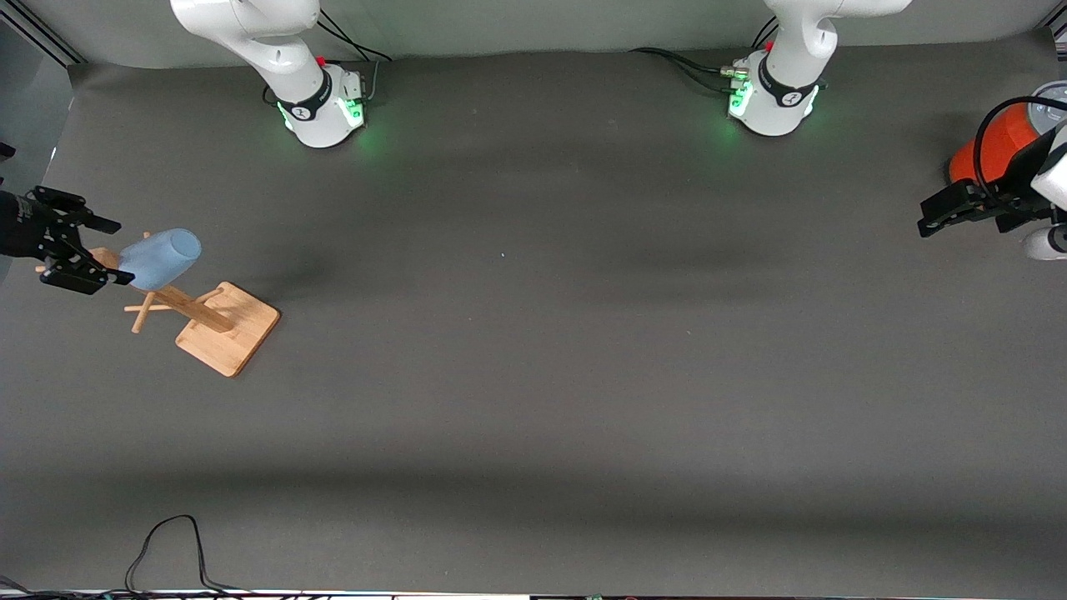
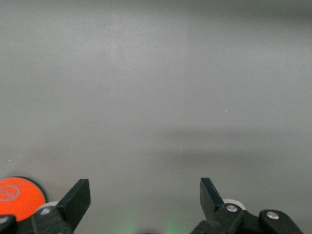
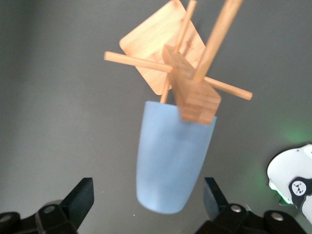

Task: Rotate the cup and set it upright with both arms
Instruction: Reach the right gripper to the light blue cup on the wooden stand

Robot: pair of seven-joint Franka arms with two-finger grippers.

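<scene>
A: Where are the two arms?

B: The right gripper [image 1: 87,254] hangs at the right arm's end of the table, right at the table's edge, with its jaws spread wide and above the cup [image 1: 160,259]. Its fingers [image 3: 78,199] are still above the cup's closed bottom but are not touching it. The left gripper [image 1: 940,212] waits at the left arm's end, jaws also wide and holding nothing, just beside the orange can [image 1: 996,143].

A: How much room is there?

B: Plenty. The grey table [image 1: 533,375] is bare between the two ends. A black cable [image 1: 171,550] loops at the edge nearest the front camera.

A: And the cup itself?

B: It hangs on a peg of the wooden cup rack [image 1: 218,327], off the table surface. Its long axis is tilted, not upright. The mouth faces the rack's post and the closed bottom points toward the right gripper. The rack's flat base sits nearer the front camera than the cup.
</scene>
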